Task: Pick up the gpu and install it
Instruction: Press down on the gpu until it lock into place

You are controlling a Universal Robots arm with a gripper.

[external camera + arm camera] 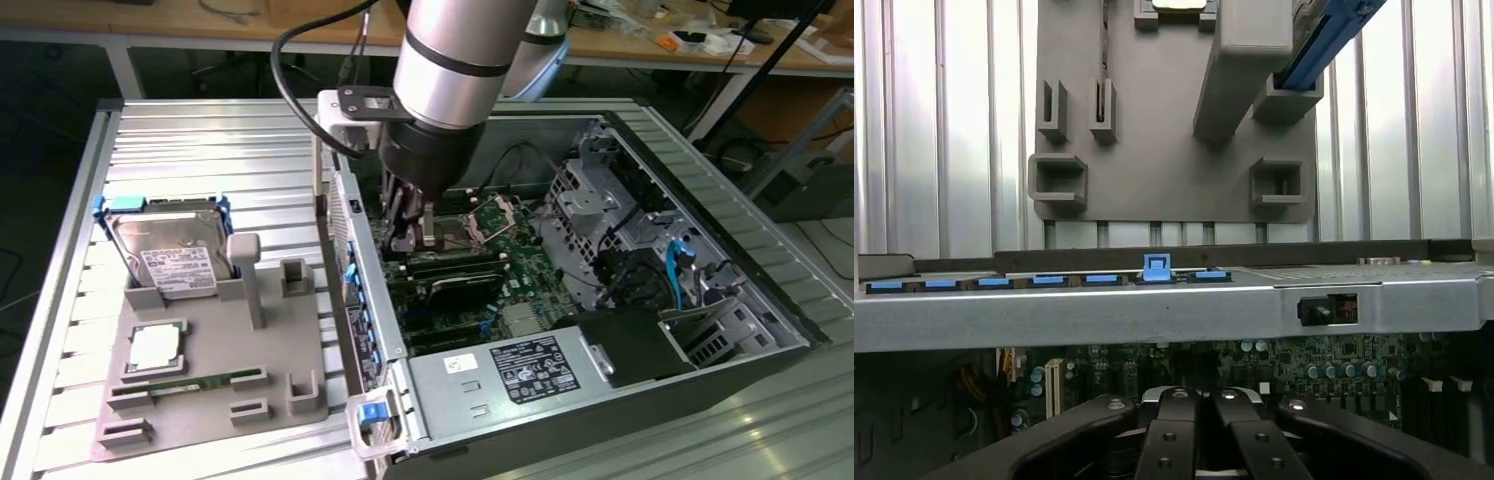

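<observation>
Between my fingertips nothing shows: my pincer [404,240] is closed, low over the motherboard [514,250]. Just beside it, at five o'clock in the exterior view, lies the dark gpu [461,288]. Farther off, past the case wall [1154,315], sits the grey tray [1174,150].

An open computer case [727,250] lies on the ribbed metal worktop [200,150], its motherboard [501,270] directly beneath the tool. Beside the case, away from the tool, a grey holder tray [200,400] carries a hard drive [167,255], a processor [156,347] and a memory stick [180,383].
</observation>
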